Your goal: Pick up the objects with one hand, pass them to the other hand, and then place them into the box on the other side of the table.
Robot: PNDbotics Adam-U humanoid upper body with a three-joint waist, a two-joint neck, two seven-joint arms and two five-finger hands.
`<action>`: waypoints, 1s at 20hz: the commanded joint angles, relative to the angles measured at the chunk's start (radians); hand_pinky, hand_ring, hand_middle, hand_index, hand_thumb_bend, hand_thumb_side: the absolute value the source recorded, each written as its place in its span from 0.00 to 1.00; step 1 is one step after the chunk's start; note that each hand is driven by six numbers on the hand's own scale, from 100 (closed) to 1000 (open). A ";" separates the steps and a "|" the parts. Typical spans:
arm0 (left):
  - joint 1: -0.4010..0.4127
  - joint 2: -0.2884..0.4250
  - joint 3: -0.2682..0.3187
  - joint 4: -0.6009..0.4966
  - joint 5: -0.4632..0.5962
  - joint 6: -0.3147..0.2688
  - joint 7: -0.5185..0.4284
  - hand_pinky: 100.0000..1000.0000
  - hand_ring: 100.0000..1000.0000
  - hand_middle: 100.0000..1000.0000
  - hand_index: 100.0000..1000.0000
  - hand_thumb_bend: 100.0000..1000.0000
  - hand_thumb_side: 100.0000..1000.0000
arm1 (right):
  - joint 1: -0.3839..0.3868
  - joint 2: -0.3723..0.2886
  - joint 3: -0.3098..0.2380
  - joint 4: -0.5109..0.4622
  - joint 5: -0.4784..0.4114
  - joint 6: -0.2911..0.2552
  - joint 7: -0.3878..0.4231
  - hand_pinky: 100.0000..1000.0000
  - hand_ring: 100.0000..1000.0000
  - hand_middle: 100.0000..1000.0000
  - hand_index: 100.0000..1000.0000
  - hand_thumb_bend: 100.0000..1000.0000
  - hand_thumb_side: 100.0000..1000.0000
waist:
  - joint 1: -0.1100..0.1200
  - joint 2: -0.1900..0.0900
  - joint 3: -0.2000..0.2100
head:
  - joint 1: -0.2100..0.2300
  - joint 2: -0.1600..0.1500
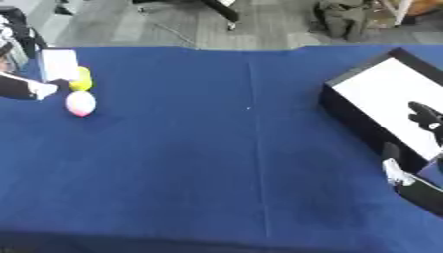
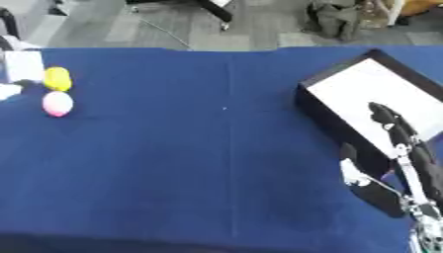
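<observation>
Right hand (image 2: 402,148) is being held out over the near edge of the box (image 2: 333,111), on the right side of the table (image 2: 199,163). Its fingers are being kept fairly straight and spread, with the thumb sticking out toward the left, so it's being read as open with nothing gripped. Dark fingertips are being shown against the box's white inside; whether the box is actually being touched can't be told.

Left hand (image 1: 34,89) is barely being caught at the far left edge, right next to the objects. Only a white and black bit of it is being shown, but it's being read as closed on the white boxy thing.

Two of the objects are being left sitting on the blue table at the far left: a pink ball (image 1: 80,103) and a yellow object (image 1: 82,79) just behind it. A white boxy thing (image 1: 59,64) beside the yellow one is being held up in the left hand. The pink and yellow ones are being seen nearly touching. All three are well apart from the box over on the right.

A seam line is being seen running down the middle of the table cover.
</observation>
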 commanded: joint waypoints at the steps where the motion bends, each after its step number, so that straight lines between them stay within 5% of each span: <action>1: -0.017 -0.022 0.002 -0.050 0.095 0.006 0.003 0.71 0.40 0.28 0.32 0.00 0.17 | -0.033 -0.052 0.029 -0.060 0.021 -0.035 0.008 0.85 0.86 0.92 0.99 0.00 0.34 | -0.003 -0.015 0.004 | -0.003 -0.002; 13: -0.045 -0.169 -0.113 -0.110 0.308 0.053 -0.078 0.70 0.40 0.29 0.32 0.00 0.21 | -0.201 -0.135 0.186 -0.098 0.153 -0.215 -0.042 0.89 0.92 0.94 0.99 0.42 0.14 | -0.008 -0.016 0.017 | -0.022 -0.002; 20: -0.063 -0.204 -0.204 -0.136 0.363 0.080 -0.160 0.70 0.41 0.30 0.33 0.00 0.20 | -0.292 -0.159 0.259 -0.098 0.184 -0.296 -0.069 0.89 0.92 0.94 0.99 0.55 0.07 | -0.008 -0.017 0.024 | -0.031 -0.002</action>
